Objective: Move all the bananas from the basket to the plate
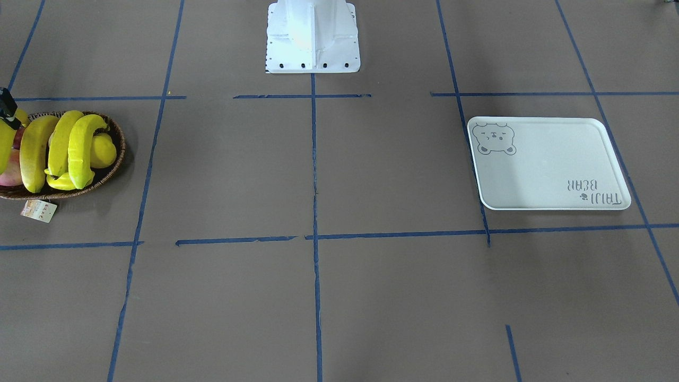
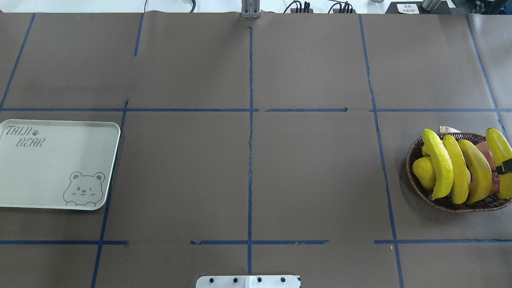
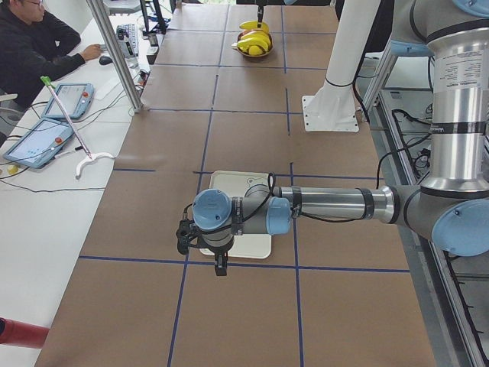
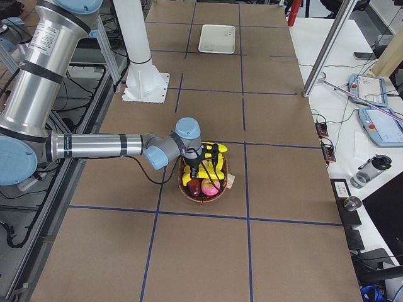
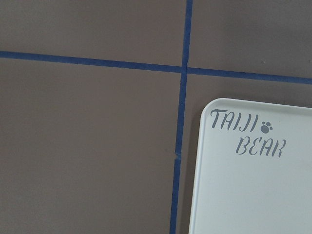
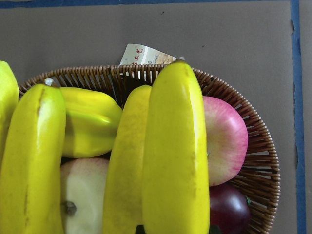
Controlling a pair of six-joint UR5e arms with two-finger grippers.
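Several yellow bananas [image 2: 440,170] lie side by side in the dark wicker basket [image 2: 448,203] at the table's right end, and they fill the right wrist view [image 6: 175,156]. My right gripper [image 4: 210,165] hangs over the basket's outer side. A black part of it touches the outermost banana [image 2: 500,150], and it is closed on that banana. The pale-grey plate [image 2: 52,172] with the bear drawing lies bare at the left end. My left gripper [image 3: 202,248] hovers over the plate's corner [image 5: 253,195], and its state cannot be told.
A yellow pear [image 2: 423,172], a red apple [image 6: 224,139], a pale apple [image 6: 83,195], a dark plum [image 6: 229,209] and a starfruit [image 6: 90,122] share the basket. A paper tag [image 1: 38,210] hangs off its rim. The white robot base [image 1: 313,37] stands mid-table. A person [image 3: 30,46] sits at the side desk.
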